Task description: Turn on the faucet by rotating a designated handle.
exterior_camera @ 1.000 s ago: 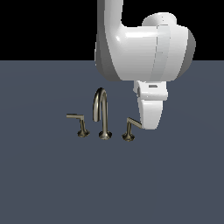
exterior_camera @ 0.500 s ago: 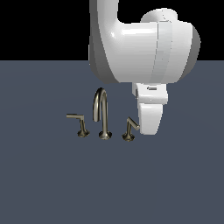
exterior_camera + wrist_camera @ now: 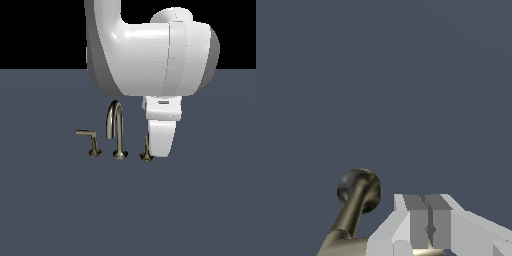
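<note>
The faucet's arched spout point(image 3: 116, 129) stands mid-scene, and its twin lever point(image 3: 89, 139) on the exterior view's left points left. Of the designated handle point(image 3: 146, 153) only the flared post shows there; its bar is hidden behind my white gripper point(image 3: 161, 150), which hangs right against it on the exterior view's right. In the wrist view a brushed-metal post point(image 3: 356, 202) rises from a round base, and my gripper point(image 3: 428, 202) sits beside it. The fingers point(image 3: 415, 220) are pressed together and shut, with a sliver of metal point(image 3: 423, 253) showing beneath them.
The faucet stands on a flat dark blue-grey surface point(image 3: 55, 210). My bulky white arm point(image 3: 150, 55) hangs above the spout and handle, and black background lies behind it.
My gripper has shifted toward the exterior view's left, against the designated handle. Its bar, first angled out to the right, has swung round and is now hidden behind the gripper.
</note>
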`<state>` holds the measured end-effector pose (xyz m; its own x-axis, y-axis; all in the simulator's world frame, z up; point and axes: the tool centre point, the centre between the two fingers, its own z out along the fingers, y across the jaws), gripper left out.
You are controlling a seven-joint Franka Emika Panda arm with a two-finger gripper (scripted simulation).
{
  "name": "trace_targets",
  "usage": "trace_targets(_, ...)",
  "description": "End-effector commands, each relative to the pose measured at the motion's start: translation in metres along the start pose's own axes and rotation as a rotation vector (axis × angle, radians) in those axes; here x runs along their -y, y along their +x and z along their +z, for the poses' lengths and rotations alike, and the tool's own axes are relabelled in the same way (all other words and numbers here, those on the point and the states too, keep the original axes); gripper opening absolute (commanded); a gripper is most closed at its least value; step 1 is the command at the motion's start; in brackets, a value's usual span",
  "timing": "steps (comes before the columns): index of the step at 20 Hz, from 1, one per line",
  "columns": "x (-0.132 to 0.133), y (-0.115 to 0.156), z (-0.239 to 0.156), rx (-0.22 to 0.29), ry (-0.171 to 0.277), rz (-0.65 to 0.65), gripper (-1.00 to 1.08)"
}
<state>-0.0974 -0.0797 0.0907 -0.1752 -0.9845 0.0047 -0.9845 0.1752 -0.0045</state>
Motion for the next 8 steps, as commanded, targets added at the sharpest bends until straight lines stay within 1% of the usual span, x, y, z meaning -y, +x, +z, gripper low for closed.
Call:
trace_targets(1, 0.001, -0.021, 0.000, 0.003, -0.001, -0.021, -1.00)
trace_targets(7, 0.004, -0.057, 0.000, 0.005, -0.004, -0.038, -1.00)
trace_targets(8, 0.004, -0.057, 0.000, 0.005, -0.004, -0.038, -1.00)
